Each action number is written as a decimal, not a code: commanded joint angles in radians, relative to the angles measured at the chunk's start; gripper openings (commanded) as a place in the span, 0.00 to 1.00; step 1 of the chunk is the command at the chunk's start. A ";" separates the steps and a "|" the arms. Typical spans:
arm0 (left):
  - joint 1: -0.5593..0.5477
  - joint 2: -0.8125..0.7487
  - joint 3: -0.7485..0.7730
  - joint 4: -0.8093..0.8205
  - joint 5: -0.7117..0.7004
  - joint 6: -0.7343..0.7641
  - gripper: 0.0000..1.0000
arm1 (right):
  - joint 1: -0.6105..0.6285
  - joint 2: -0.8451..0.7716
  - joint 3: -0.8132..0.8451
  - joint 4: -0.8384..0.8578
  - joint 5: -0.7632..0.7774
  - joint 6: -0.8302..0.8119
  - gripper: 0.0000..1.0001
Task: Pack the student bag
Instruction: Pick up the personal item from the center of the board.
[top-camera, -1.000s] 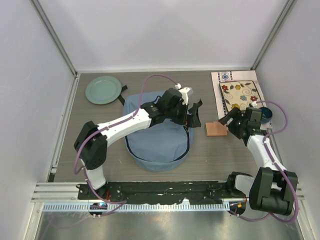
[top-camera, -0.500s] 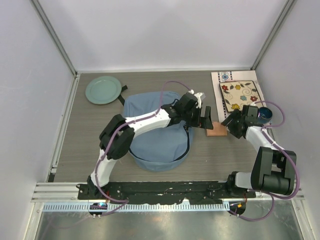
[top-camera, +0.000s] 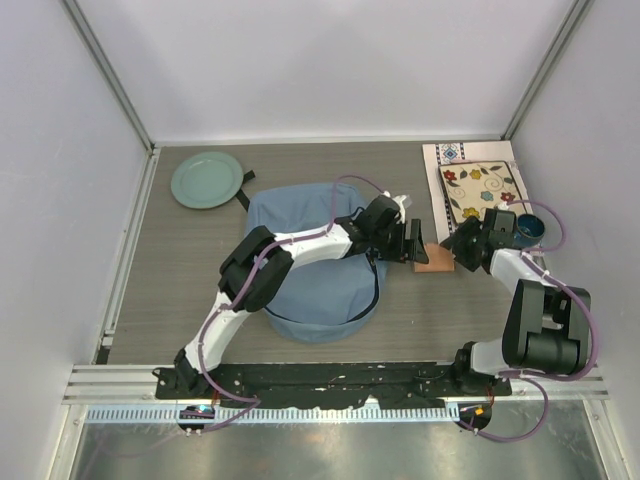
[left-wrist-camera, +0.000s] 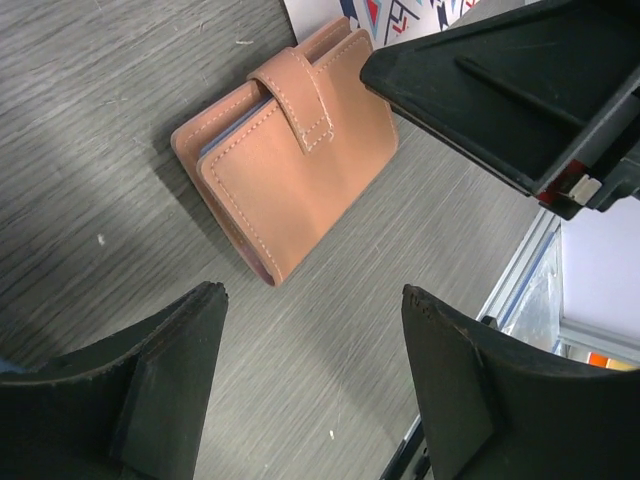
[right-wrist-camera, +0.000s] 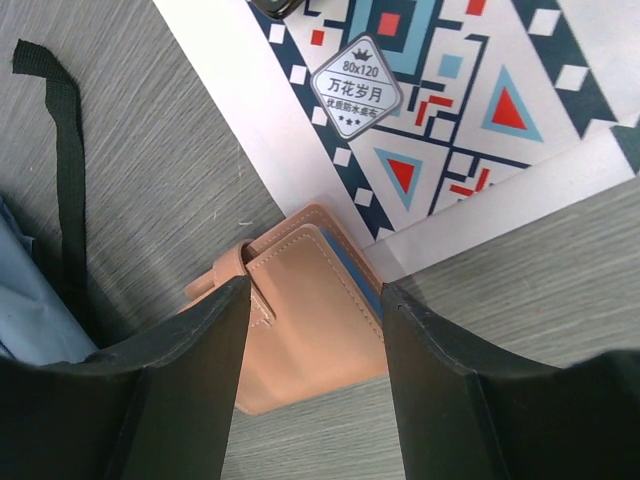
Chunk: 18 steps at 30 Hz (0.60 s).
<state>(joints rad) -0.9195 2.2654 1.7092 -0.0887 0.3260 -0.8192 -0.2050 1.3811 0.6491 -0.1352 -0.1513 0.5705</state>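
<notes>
student bag (top-camera: 320, 292) just left of L gripper (top-camera: 417, 245) | jaws apart over wallet (top-camera: 433, 259)

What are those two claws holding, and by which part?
Nothing: the left claw and right claw are both open, poised over the tan wallet.

The scene is lit brightly and evenly from above. Only soft, short shadows are cast on the table (top-camera: 200, 300), and the pale walls (top-camera: 320, 70) are rendered flat and uniform. In the left wrist view a dark, soft shadow is laid along the lower left side of the wallet (left-wrist-camera: 290, 170). The black fingers (left-wrist-camera: 165, 385) close to both wrist cameras are rendered slightly blurred, while the printed mat (right-wrist-camera: 480, 90) is kept sharp.
</notes>
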 joint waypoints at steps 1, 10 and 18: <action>0.007 0.039 0.052 0.084 0.039 -0.043 0.73 | -0.004 0.024 0.018 0.071 -0.054 -0.006 0.59; 0.010 0.079 0.072 0.084 0.036 -0.054 0.60 | -0.004 0.013 -0.017 0.089 -0.106 -0.012 0.57; 0.014 0.077 0.059 0.084 0.030 -0.064 0.29 | -0.004 0.016 -0.035 0.088 -0.139 -0.014 0.54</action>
<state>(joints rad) -0.9089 2.3444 1.7504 -0.0494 0.3435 -0.8795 -0.2096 1.4143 0.6189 -0.0757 -0.2447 0.5655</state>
